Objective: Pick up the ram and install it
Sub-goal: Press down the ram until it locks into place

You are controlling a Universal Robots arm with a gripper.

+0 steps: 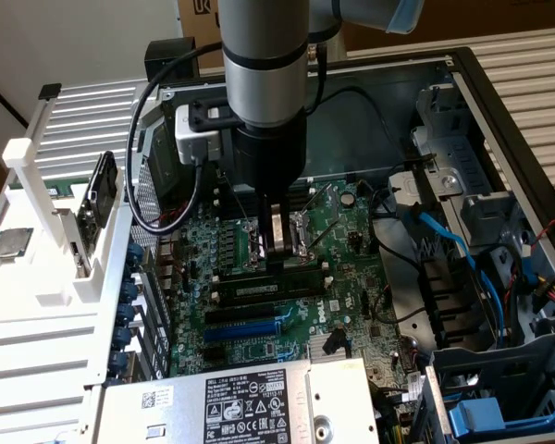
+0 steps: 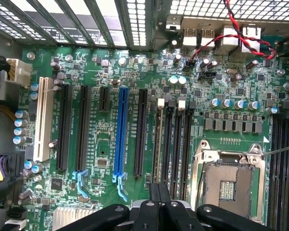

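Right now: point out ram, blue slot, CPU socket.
ram (image 1: 268, 286), exterior view, label area mid-stick.
blue slot (image 2: 119, 132), wrist view, middle of its body.
CPU socket (image 2: 227, 182), wrist view, centre of the open socket.

The ram (image 1: 270, 286) is a long, thin, dark stick lying flat-on to the exterior view, its long axis running across the motherboard (image 1: 259, 324) from the exterior view's left to its right, tilted slightly upward toward the right. A pale label strip shows along its middle, with darker chips to either side. It stands on edge in a memory slot, directly below the gripper (image 1: 279, 260), whose closed fingertips press down on its top edge near the middle. In the wrist view the ram (image 2: 158, 144) appears edge-on as a thin line running away from the gripper (image 2: 160, 204), seated among the parallel black memory slots (image 2: 176, 144).
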